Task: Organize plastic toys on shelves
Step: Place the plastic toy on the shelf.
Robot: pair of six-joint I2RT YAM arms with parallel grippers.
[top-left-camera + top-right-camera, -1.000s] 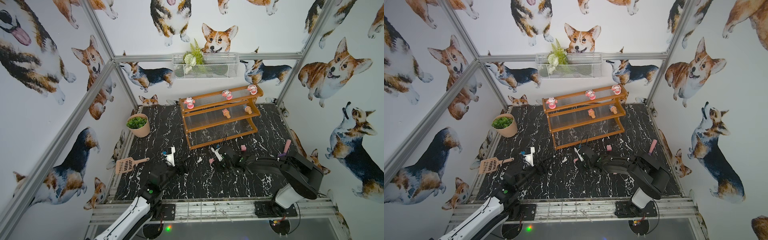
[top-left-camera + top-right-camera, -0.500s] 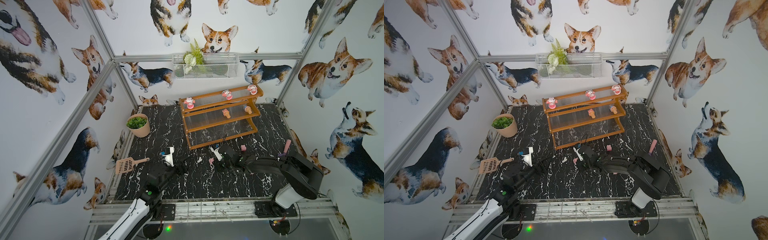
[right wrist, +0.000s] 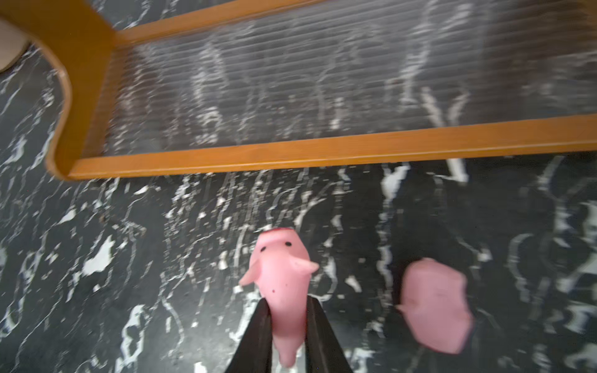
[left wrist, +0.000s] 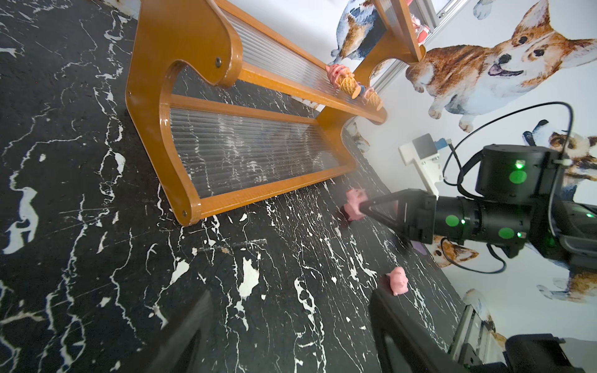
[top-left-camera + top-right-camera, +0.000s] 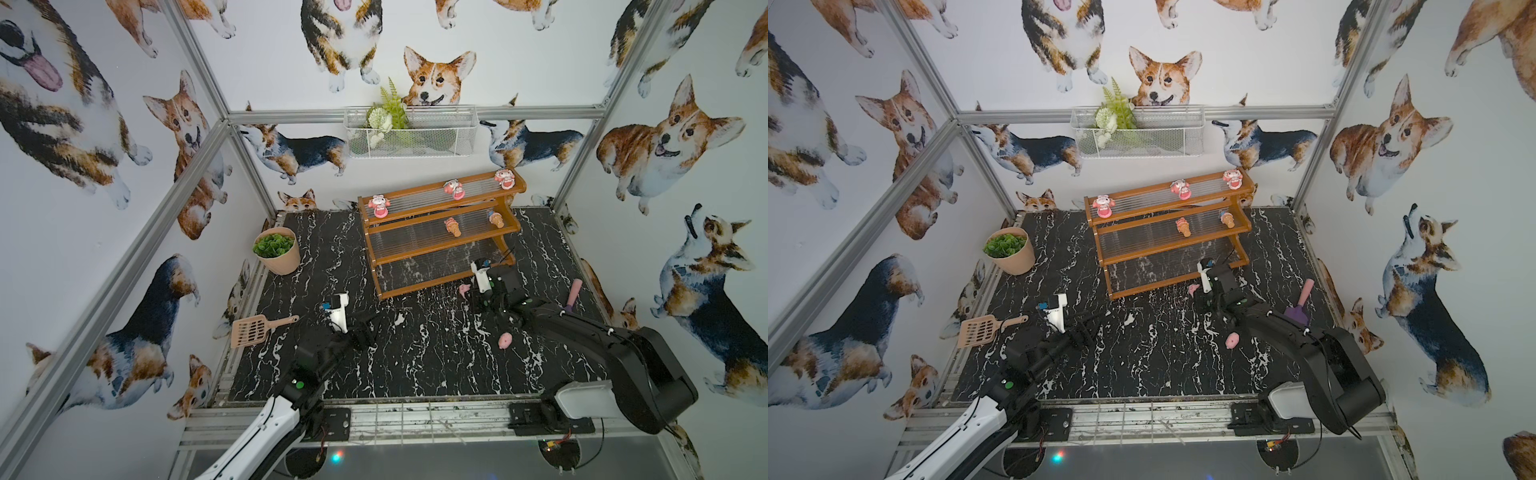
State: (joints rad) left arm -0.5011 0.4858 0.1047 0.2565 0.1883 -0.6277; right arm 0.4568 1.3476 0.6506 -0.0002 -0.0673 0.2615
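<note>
right hand [image 3: 286, 306]: squeezes a pink pig [image 3: 281, 268], just in front of the lowest bar of the shelves [image 4: 181, 38] | left hand [image 4: 290, 306]: wide apart, holds nothing | tip: I think lift the pig over the bar, set it down softly, then let go

White walls printed with corgi dogs [image 5: 540, 62] are enclosing a black marble-patterned tabletop [image 5: 415, 365] veined in white. Silver aluminium bars [image 5: 291, 117] are framing the edges. A white wire mesh basket [image 5: 436, 141] is hanging on the rear bar; a beige plant pot [image 5: 284, 264] is standing far left.
</note>
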